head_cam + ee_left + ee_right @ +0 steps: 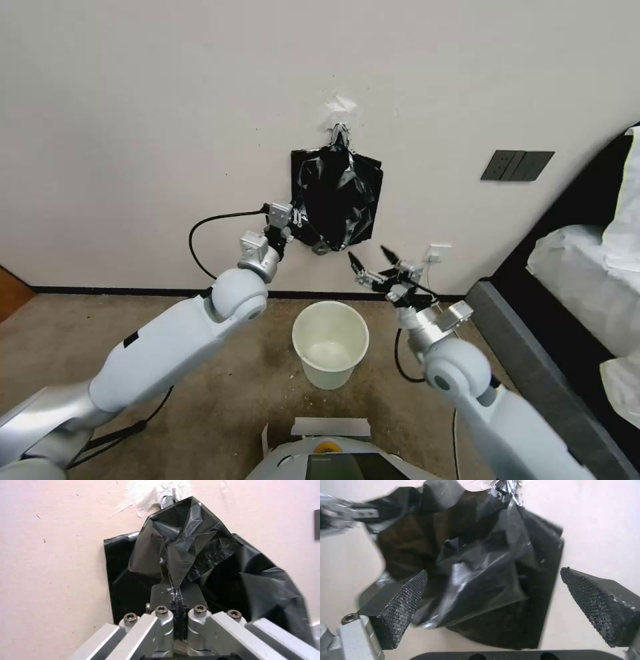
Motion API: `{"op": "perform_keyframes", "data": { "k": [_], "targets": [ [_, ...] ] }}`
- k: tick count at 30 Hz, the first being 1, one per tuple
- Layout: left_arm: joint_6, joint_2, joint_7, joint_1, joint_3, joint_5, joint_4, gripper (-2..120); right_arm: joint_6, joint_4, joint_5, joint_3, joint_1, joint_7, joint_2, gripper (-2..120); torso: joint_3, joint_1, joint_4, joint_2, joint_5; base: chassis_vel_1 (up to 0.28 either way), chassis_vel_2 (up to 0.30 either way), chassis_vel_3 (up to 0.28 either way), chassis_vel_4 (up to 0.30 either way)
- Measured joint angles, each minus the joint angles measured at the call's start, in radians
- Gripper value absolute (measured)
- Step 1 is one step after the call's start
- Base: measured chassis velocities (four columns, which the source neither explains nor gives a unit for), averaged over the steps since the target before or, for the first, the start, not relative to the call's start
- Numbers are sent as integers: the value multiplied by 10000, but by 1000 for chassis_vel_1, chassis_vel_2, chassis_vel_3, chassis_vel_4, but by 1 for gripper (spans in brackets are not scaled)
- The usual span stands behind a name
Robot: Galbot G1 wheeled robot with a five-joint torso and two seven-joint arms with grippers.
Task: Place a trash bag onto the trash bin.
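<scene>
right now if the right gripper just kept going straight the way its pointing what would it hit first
Most likely the black bags hanging on the wall. The right gripper is open, and the crumpled trash bag that the left gripper pinches lies squarely between its fingers. Depth is unclear, but nothing else shows in between.

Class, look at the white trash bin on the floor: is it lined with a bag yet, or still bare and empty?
Bare and empty. The trash bin stands upright on the carpet with its white inside showing; the trash bag hangs on the wall above, pinched by the left gripper.
</scene>
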Motion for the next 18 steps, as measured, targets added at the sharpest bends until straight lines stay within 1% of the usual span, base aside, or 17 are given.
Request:
{"op": "perform_keyframes", "data": {
  "k": [2,3,4,6,7,8,9,10,12,13,14,15,16,18],
  "targets": [
    [0,-53,1,8,-2,12,-32,0,-472,-17,204,-527,867,219,-521,100,0,0,-5,1,2,0,0,0,0],
    [0,-70,2,3,-2,17,-42,0,-740,-32,452,-945,1542,361,-777,100,0,0,-8,0,4,0,0,0,0],
    [0,-70,2,3,-2,17,-42,0,-740,-32,452,-945,1542,361,-777,100,0,0,-8,0,4,0,0,0,0],
    [-1,-91,5,-14,-26,18,-66,0,-1296,-150,849,-2054,3081,662,-1096,100,0,0,-5,0,-1,0,0,0,0],
    [-1,-91,5,-14,-26,18,-66,0,-1296,-150,849,-2054,3081,662,-1096,100,0,0,-5,0,-1,0,0,0,0],
    [-3,-98,5,-11,-69,1,-80,0,-1518,-320,947,-2830,3923,725,-1179,100,1,0,1,0,0,0,0,0,0],
    [-6,-98,6,-2,-102,-31,-93,0,-1694,-501,990,-3536,4677,786,-1203,100,0,0,0,0,3,0,0,0,0],
    [-6,-98,6,-2,-102,-31,-93,0,-1694,-501,990,-3536,4677,786,-1203,100,0,0,0,0,3,0,0,0,0],
    [-11,-111,9,5,-147,-129,-140,0,-2236,-888,1213,-5030,6445,1062,-1056,100,1,0,-2,0,1,0,0,0,0],
    [-11,-111,9,5,-147,-129,-140,0,-2236,-888,1213,-5030,6445,1062,-1056,100,1,0,-2,0,1,0,0,0,0],
    [-10,-125,8,3,-157,-148,-157,0,-2463,-1059,1244,-5569,7098,1215,-957,100,1,0,-1,0,0,0,0,0,0],
    [-11,-130,7,2,-166,-153,-174,0,-2623,-1175,1249,-5890,7462,1327,-904,100,1,0,0,0,-3,0,0,0,0],
    [-11,-130,7,2,-166,-153,-174,0,-2623,-1175,1249,-5890,7462,1327,-904,100,1,0,0,0,-3,0,0,0,0],
    [-11,-139,6,0,-178,-160,-216,0,-3018,-1348,1330,-6498,8094,1511,-848,100,1,1,0,0,1,0,0,0,0]
  ]
}}
